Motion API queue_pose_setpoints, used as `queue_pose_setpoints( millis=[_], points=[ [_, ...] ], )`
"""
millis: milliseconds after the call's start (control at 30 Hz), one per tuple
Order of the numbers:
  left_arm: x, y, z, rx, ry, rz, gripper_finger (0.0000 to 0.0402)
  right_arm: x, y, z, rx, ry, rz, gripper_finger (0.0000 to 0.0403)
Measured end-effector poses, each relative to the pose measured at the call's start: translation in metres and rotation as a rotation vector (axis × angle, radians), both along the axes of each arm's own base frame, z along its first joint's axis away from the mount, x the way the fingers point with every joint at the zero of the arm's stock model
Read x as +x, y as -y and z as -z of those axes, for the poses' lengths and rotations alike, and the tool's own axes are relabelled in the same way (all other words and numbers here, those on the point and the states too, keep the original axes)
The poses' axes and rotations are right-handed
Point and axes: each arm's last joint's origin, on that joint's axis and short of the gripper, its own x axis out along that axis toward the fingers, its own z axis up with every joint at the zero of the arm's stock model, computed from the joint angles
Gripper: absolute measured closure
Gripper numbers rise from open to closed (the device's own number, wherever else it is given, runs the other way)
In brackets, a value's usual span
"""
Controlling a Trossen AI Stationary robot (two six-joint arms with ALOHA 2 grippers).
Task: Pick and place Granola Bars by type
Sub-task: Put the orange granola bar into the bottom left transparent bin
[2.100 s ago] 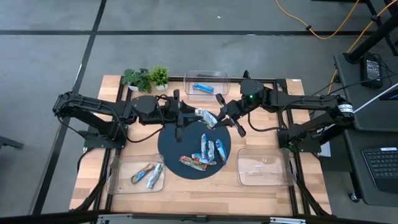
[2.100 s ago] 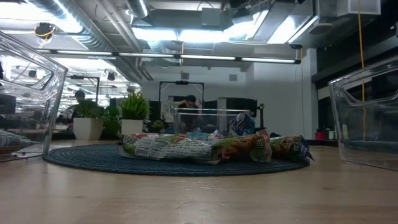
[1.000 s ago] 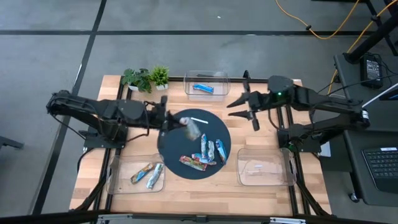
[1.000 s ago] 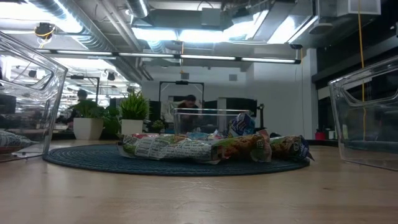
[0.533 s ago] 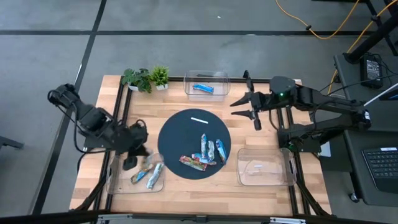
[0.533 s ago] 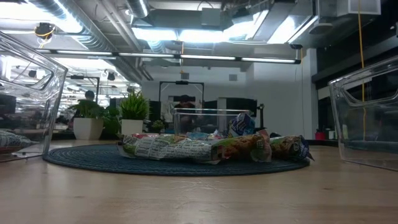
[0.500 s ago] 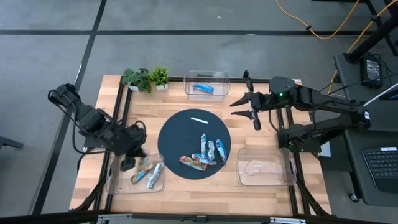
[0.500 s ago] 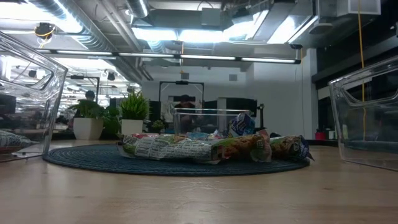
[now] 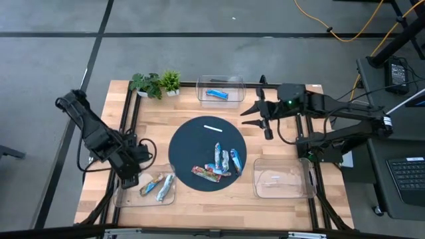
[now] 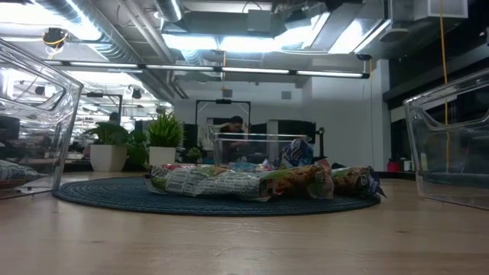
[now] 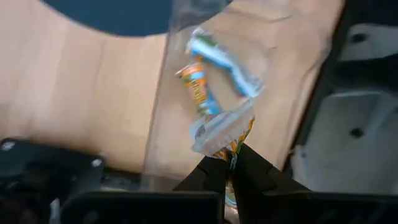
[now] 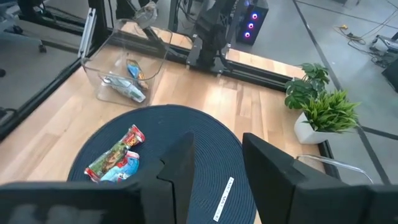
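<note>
My left gripper (image 9: 130, 176) (image 11: 229, 163) is over the clear near-left bin (image 9: 120, 194), shut on a silver-white and orange granola bar (image 11: 219, 129). Two bars (image 9: 151, 184) (image 9: 165, 187) lie flat in that bin. Several bars (image 9: 224, 160) (image 10: 260, 182) lie on the dark round mat (image 9: 189, 149). A blue bar (image 9: 216, 94) lies in the far bin. My right gripper (image 9: 255, 114) (image 12: 217, 165) hangs open above the table's far right, just past the mat's edge. My left gripper pinches one end of the silver-white and orange bar (image 11: 227, 147) between its two fingers (image 11: 211, 169). The fingers come from above, slanting down into the bin. The bar sticks out past the fingertips, lifted clear above the two bars on the bin floor.
A thin white strip (image 9: 212, 127) lies on the mat's far part. Two potted plants (image 9: 158, 83) stand at the far left. A clear bin (image 9: 282, 179) sits near right. Bare wood lies between mat and bins. People show in the room beyond.
My left gripper has carried the bar from above the mat's left part toward the table's near left corner, and now holds it over the near-left bin. The bars on the mat have stayed put.
</note>
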Motion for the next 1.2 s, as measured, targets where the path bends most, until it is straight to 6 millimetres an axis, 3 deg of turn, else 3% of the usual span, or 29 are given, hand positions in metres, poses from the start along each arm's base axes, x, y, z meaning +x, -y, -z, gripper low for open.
queue_pose_setpoints(
  millis=[267, 600, 933, 1200],
  points=[
    [0.010, 0.016, 0.053, 0.017, -0.191, 0.087, 0.0398, 0.002, 0.000, 0.002, -0.009, -0.007, -0.005, 0.0265],
    [0.014, 0.020, 0.103, 0.061, -0.245, 0.092, 0.0398, 0.002, 0.000, 0.002, -0.008, -0.007, -0.005, 0.0265],
    [0.010, 0.017, 0.128, 0.066, -0.271, 0.084, 0.0398, 0.002, 0.000, 0.002, 0.020, -0.010, 0.006, 0.0265],
    [0.008, 0.017, 0.131, 0.036, -0.307, 0.089, 0.0373, 0.002, 0.000, 0.002, 0.042, -0.011, 0.013, 0.0265]
  ],
)
